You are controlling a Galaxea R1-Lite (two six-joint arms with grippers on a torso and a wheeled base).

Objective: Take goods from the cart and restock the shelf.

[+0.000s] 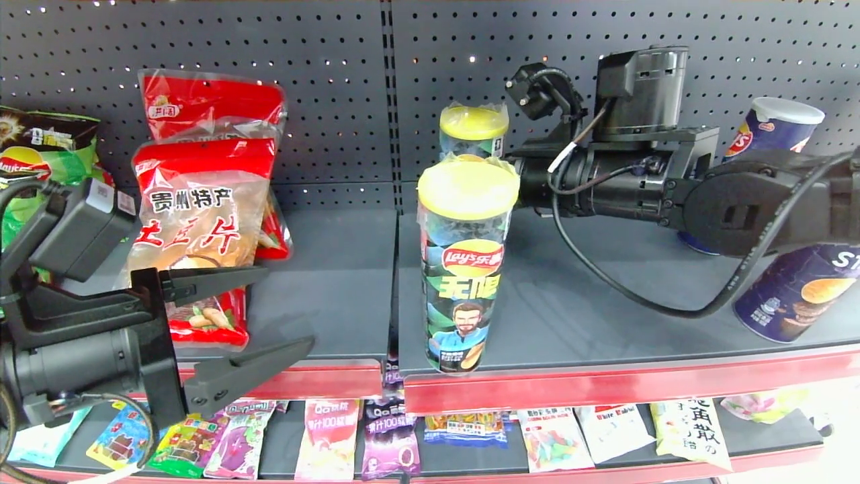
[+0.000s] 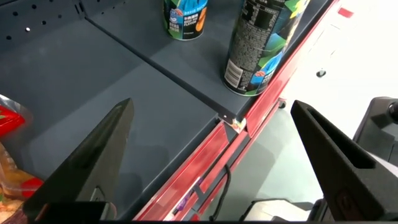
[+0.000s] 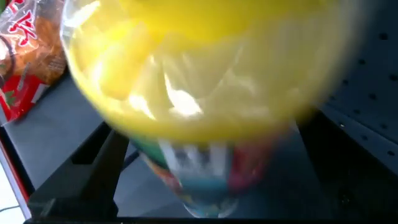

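Grey metal shelf (image 1: 571, 302) with a pegboard back and a red front lip carries the goods. Along its right half the black right arm (image 1: 645, 181) stretches in from the right edge, cable looping under it. The right gripper (image 1: 531, 180) ends just behind the lid of the tall green-and-black chip can with a yellow plastic lid (image 1: 463, 269), which stands upright at the front edge near the seam between the panels. The claw is open and does not grip it. Its label shows a red oval logo, yellow characters and a drawn bearded man.

At the left front edge the left gripper (image 1: 289, 308) is spread wide, holding nothing, just before two red-and-clear snack bags (image 1: 201, 222) with large printed characters. A green chip bag (image 1: 40, 154) sits at the left edge. Two dark blue chip cans occupy the right end, one white-lidded (image 1: 772, 131) behind the arm, one (image 1: 799, 289) lying tilted near the front. A second yellow-lidded can (image 1: 474, 128) stands behind the first. Small colourful candy packets (image 1: 551, 437) line the lower shelf
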